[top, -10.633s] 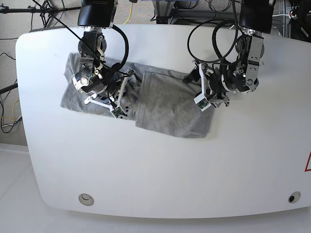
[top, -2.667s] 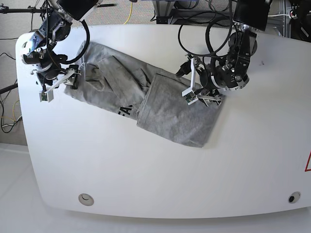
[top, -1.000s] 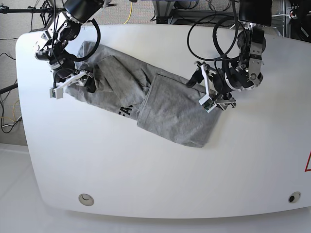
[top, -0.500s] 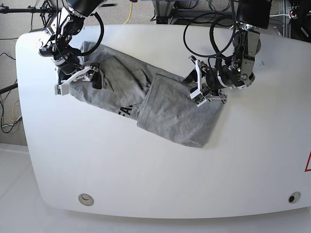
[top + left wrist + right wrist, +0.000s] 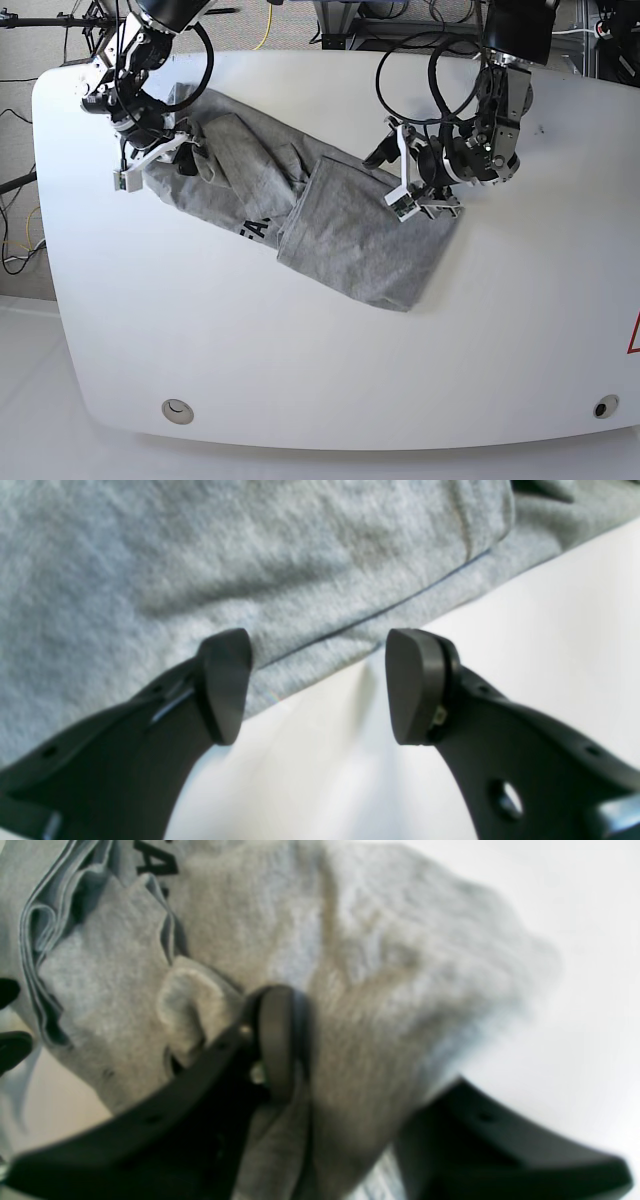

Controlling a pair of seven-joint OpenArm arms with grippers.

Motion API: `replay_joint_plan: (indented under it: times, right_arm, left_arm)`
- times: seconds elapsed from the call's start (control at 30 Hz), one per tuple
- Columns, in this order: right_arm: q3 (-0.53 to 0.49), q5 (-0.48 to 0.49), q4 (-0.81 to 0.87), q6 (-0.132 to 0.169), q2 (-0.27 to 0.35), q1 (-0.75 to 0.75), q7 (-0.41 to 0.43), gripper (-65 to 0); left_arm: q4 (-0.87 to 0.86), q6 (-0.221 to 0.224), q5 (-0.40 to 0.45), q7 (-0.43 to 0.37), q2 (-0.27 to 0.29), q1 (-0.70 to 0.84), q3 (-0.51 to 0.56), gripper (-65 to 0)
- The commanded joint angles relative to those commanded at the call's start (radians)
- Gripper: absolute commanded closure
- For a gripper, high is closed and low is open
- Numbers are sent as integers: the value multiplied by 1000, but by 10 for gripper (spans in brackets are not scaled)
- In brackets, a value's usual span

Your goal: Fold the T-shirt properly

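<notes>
One grey T-shirt [image 5: 300,210] crumpled across my white bench [image 5: 300,350], black letters "FA" partly readable, my right tool [image 5: 320,1060] pinching a fold — my left tool [image 5: 320,680] spread wide at the hem.

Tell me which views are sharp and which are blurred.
Base view: sharp throughout; the T-shirt and the white table are evenly lit. Left wrist view: shirt weave soft, gripper edges fairly crisp, table washed out. Right wrist view: blurriest, gripper and cloth smeared, table glaring at right.
</notes>
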Motion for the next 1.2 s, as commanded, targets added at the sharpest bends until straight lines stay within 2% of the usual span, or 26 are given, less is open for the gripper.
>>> replay_joint_plan:
  times: [0.23,0.37,0.57,0.7,0.77,1.1,1.2]
  right_arm:
    - [-31,-7,2,0,-1,7,-22,-17]
    - [-61,-19,13,0,-9,4,-53,-9]
    - [-83,-42,42,0,-20,2,-52,0]
    - [-102,-89,72,0,-30,-2,-30,0]
    - [-118,-152,106,0,-39,2,-13,0]
    - [-183,-243,114,0,-43,49,-15,-3]
    - [-244,-285,98,0,-45,75,-9,-2]
  left_arm:
    - [0,0,-4,6,2,2,-14,-443]
    - [-14,0,-15,1,2,12,-19,-445]
    - [-17,2,-18,-22,3,24,-22,-435]
    - [-18,7,-27,-66,6,35,-27,-399]
    - [-19,6,-33,-79,16,28,-19,-363]
    - [-28,0,-36,-83,29,17,-10,-354]
    - [-24,0,-33,-80,43,13,-12,-365]
